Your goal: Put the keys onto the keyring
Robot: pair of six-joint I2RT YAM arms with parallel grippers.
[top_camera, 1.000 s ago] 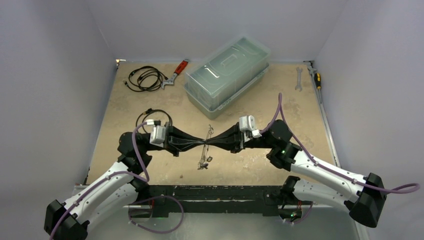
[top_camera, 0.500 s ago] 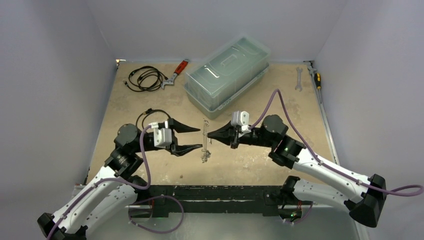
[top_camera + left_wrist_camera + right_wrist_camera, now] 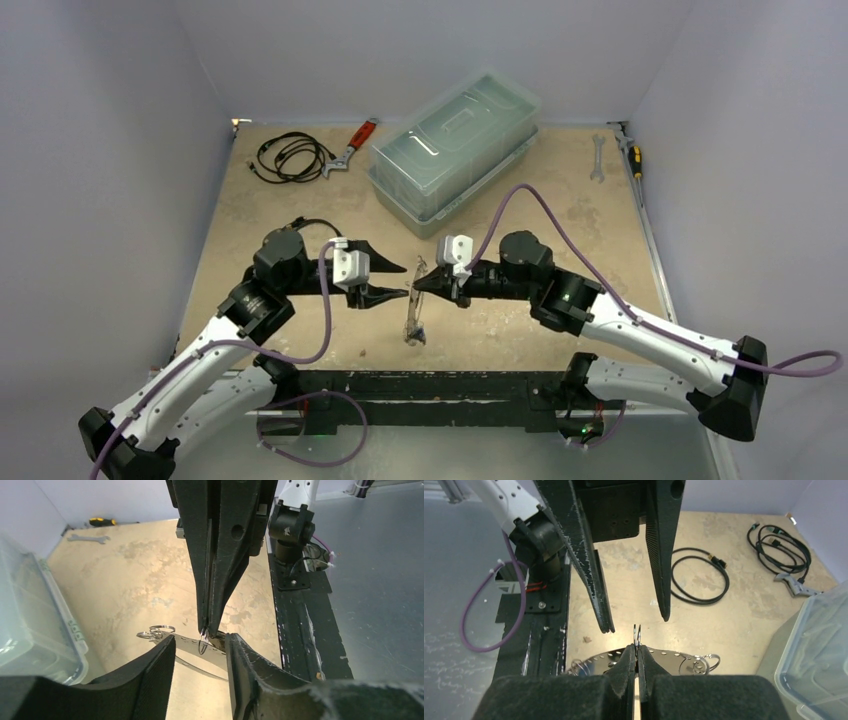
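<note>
Keyring: a thin, pale, shiny oval keyring (image 3: 412, 312) is lifted off the tan desk (image 3: 300, 210). It hangs on edge between the two arms, with its lower end well above the surface (the wrist views show it as a flat band dotted with small holes).
Right fingers: the black right fingers (image 3: 623, 677) are pressed together, pinching the keyring at a fine wire loop that pokes up at their tips.
Left fingers: the black left fingers (image 3: 150, 680) stand apart, both on the left side of the keyring, and hold nothing. I can't tell whether either pad touches it.
Keys: from where I stand, no silver key or coloured tag can be picked out for sure. Small wire split rings (image 3: 696, 666) sit at the ends of the band, but whether anything hangs from them is too small to tell.
Done so far: by my reckoning, the keyring has been picked up and is held steady in the air, and little more.
Left to do: no key is in either grip, so each key would have to be fetched and threaded on. I'd call it an early stage.
Bystanders: a clear plastic lidded box (image 3: 455, 150) and a coiled black cable (image 3: 290, 157) lie well back on the desk.
</note>
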